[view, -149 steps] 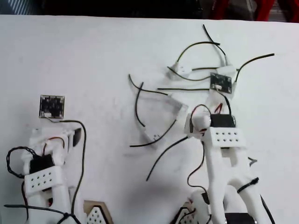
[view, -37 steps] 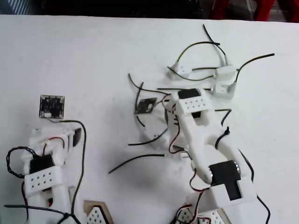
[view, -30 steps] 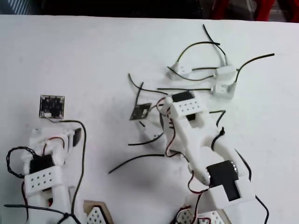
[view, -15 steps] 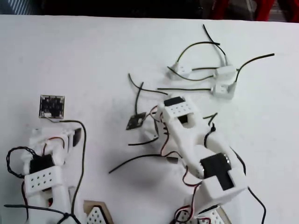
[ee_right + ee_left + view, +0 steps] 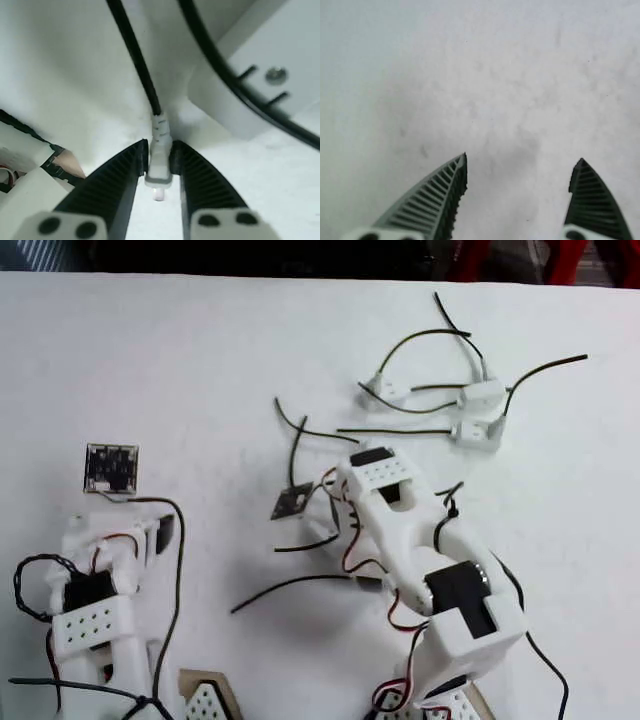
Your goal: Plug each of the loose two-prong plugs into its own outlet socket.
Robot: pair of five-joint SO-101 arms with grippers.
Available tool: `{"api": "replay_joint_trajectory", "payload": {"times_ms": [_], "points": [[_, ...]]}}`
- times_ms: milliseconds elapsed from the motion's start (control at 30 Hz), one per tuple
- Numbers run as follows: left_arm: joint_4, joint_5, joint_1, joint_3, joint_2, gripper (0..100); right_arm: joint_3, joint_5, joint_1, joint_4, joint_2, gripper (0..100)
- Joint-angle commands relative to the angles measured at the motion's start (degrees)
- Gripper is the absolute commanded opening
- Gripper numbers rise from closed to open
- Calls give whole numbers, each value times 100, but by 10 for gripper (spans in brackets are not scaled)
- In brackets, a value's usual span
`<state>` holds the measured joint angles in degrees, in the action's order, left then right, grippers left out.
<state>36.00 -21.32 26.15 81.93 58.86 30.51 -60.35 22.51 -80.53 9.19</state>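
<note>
My right gripper (image 5: 159, 150) is shut on a small white plug (image 5: 159, 167) at the end of a black cable (image 5: 135, 60). A white block with two slots and a screw (image 5: 260, 85) lies just beyond it. In the high view the right arm's wrist (image 5: 380, 472) stands mid-table, with its black camera board (image 5: 291, 503) tilted at its left. The left arm's camera board is at the left. My left gripper (image 5: 522, 160) is open over bare table, just in front of that board (image 5: 150, 530). Three white outlet sockets, (image 5: 482, 392), (image 5: 475, 432) lie at the back right.
Black cables (image 5: 300, 435) curl across the middle of the table, and one long cable (image 5: 290, 585) runs in front of the right arm. The white table (image 5: 180, 360) is bare at the back left. The arm bases (image 5: 205, 700) stand at the front edge.
The right arm has swung left and toward the front, and the tilted camera board has travelled with it from among the back-right sockets to mid-table. The left arm has kept still.
</note>
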Motion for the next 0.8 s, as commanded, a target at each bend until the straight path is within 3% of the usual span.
{"api": "replay_joint_trajectory", "payload": {"times_ms": [0,233,533,767], "points": [[-123,-62,-40,9,101,324,-44,9,57,-75,-31,23],[-123,-62,-40,9,101,324,-35,18,13,-391,-497,17],[-123,-62,-40,9,101,324,-9,70,-620,-549,-2527,17],[-123,-62,-48,9,101,324,-9,1741,-453,-541,-3644,17]]}}
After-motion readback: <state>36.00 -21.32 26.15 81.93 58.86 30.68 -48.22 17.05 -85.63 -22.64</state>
